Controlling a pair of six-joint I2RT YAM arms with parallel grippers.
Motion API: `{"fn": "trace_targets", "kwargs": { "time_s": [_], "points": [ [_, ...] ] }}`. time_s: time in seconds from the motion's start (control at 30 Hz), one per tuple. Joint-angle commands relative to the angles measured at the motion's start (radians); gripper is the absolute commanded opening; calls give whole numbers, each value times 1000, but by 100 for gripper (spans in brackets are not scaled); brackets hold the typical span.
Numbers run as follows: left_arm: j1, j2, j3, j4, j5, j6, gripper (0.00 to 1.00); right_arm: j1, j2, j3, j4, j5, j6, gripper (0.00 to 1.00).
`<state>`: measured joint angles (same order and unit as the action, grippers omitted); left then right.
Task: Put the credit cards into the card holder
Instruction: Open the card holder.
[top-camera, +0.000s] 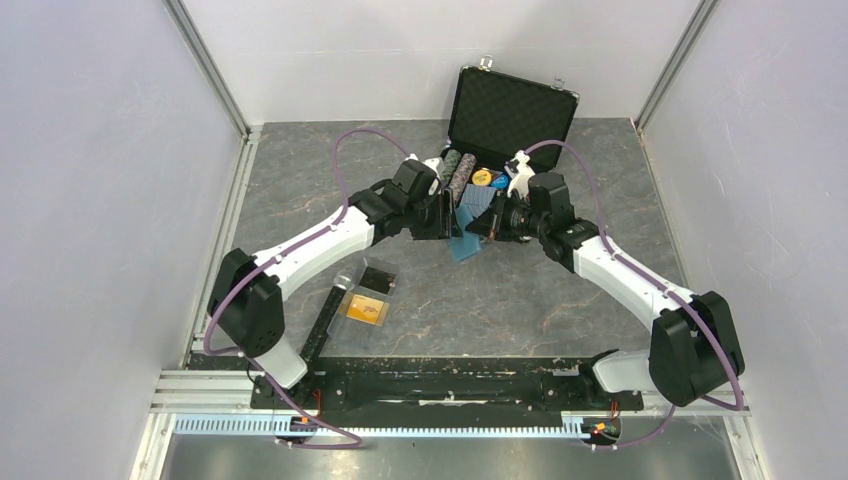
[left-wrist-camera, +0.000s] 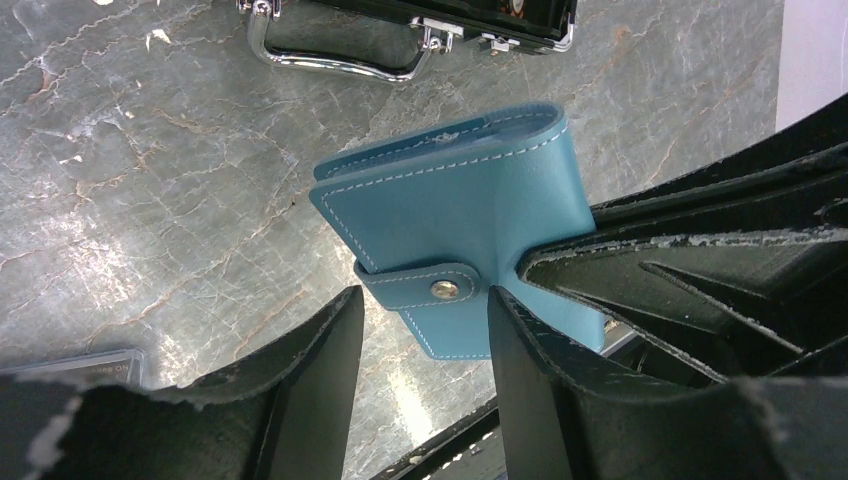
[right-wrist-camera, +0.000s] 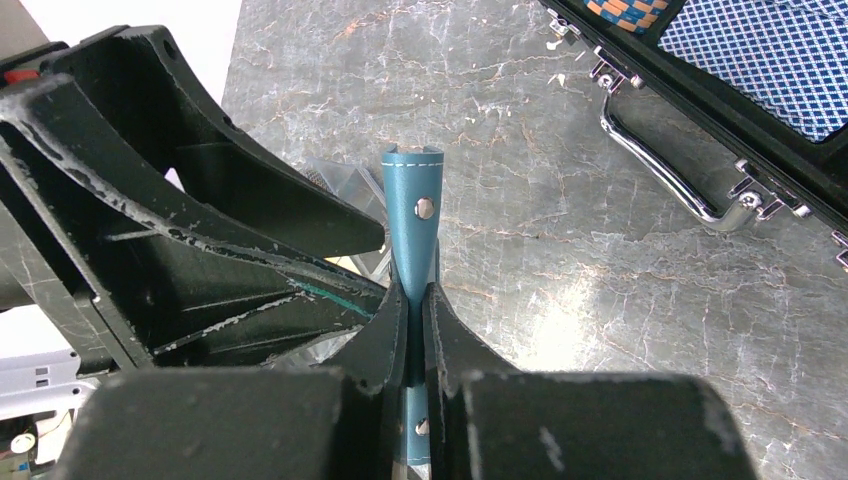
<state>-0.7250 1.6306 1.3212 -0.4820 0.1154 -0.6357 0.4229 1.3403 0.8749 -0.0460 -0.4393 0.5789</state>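
Credit cards (top-camera: 366, 306) nearest the arm bases, flat on the grey marbled surface (top-camera: 520, 300), just inside the left arm's elbow. Orange-gold card (top-camera: 364, 310) closer, black card (top-camera: 378, 279) just beyond it; corners near or touching, cannot tell which. Long black bar (top-camera: 321, 325) just to their left, lying slantwise. Only 2 cards made out for certain from above.

Further out, card holder (left-wrist-camera: 470, 205) between the 2 arms, near the middle of the surface and just in front of the case. Teal with pale stitching, folded shut, snap tab (left-wrist-camera: 428, 288) buttoned across the free edge. Turned up on edge rather than lying flat, so seen as a narrow strip from the right wrist. Contact between its lower edge and the surface not clear.

Right gripper (right-wrist-camera: 412, 295) clamped on the card holder, jaws pressed against both faces with only the leather between them. Left gripper (left-wrist-camera: 422, 300) facing it from the other side, jaws about half open, 1 finger (left-wrist-camera: 310, 380) on each side of the snap tab, neither seen to touch it. Tips of the 2 grippers close together around the same small thing.

Farthest, black case (top-camera: 512, 105) lying open near the back wall, lid raised, chrome handle (left-wrist-camera: 340, 68) toward the arms. Inside, stacks of striped poker chips (top-camera: 455, 170) and a blue patterned card deck (right-wrist-camera: 770, 50).
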Motion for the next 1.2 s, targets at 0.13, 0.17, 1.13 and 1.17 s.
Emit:
{"fn": "trace_targets", "kwargs": {
  "time_s": [0.13,0.17,1.13,1.17],
  "points": [
    [-2,56,75,-26,-10,-18,51,1,-7,22,49,-16,-4,0],
    [-2,66,80,-34,-14,-18,50,0,-8,22,49,-17,-4,0],
    [58,98,-32,-178,-144,-60,19,0,-7,27,48,-16,-7,0],
    [65,88,-45,-170,-138,-63,19,-1,-9,28,48,-15,-6,0]
  ]
}}
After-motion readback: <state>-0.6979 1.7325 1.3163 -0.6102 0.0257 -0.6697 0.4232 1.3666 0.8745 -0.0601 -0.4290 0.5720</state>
